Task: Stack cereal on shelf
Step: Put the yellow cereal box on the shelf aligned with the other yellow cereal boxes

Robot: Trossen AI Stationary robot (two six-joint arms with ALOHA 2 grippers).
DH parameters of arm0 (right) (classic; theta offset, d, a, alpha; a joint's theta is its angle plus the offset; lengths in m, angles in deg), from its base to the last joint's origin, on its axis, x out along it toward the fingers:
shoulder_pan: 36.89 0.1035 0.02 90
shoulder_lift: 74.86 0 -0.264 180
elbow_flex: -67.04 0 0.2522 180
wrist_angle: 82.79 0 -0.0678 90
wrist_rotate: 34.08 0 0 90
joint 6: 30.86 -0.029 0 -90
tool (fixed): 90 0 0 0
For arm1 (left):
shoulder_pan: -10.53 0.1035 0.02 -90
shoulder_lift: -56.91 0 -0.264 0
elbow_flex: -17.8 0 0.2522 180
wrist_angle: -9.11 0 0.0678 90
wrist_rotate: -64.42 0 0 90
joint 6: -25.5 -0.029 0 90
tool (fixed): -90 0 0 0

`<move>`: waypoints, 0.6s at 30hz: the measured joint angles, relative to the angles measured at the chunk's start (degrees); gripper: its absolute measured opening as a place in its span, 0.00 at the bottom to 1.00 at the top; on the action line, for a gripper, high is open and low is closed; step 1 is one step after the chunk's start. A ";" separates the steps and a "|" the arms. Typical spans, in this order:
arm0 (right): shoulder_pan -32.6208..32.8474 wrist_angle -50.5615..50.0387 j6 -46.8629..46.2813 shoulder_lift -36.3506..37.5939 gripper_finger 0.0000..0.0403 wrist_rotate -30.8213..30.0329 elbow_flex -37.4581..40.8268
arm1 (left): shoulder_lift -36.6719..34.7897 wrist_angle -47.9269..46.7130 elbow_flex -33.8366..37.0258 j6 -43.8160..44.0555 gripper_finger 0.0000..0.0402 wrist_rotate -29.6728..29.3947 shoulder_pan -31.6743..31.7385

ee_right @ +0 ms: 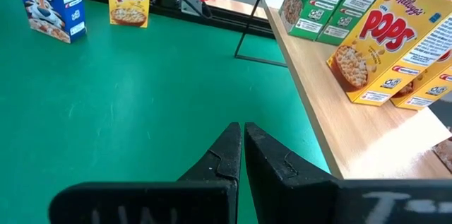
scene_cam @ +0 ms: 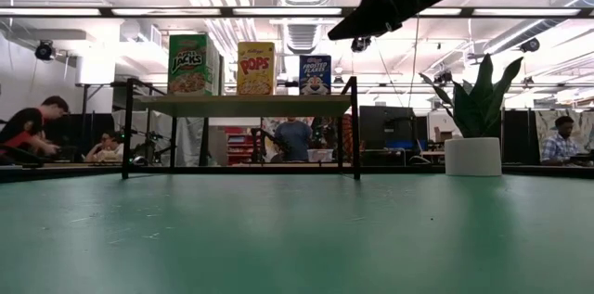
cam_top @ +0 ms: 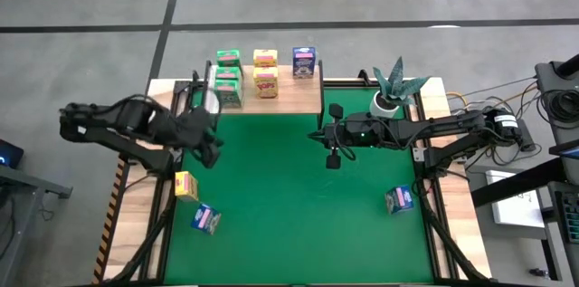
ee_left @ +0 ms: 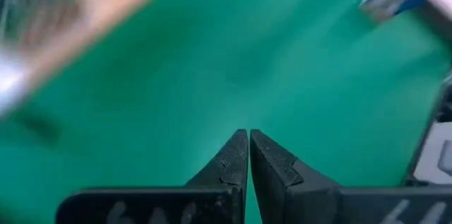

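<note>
A green mat (cam_top: 298, 196) covers the wooden table (cam_top: 136, 224). At its far edge stands the shelf (cam_top: 294, 97), whose plank top carries green boxes (cam_top: 228, 74), yellow boxes (cam_top: 265, 71) and one blue box (cam_top: 304, 62). On the mat lie a yellow box (cam_top: 185, 186) and two blue boxes (cam_top: 206, 219) (cam_top: 399, 199). A potted plant (cam_top: 391, 92) stands beside the shelf.
</note>
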 joint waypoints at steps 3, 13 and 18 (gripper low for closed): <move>0.02 0.39 0.15 0.03 0.02 0.00 0.00 | 1.50 -10.79 0.12 14.59 0.00 0.49 -3.50; 0.02 0.26 1.10 0.13 0.02 0.00 0.02 | 6.40 -18.67 6.35 36.29 0.00 10.32 -9.07; 0.02 0.27 1.41 0.20 0.02 0.00 0.02 | 6.15 -18.45 12.46 42.96 0.01 14.98 -9.75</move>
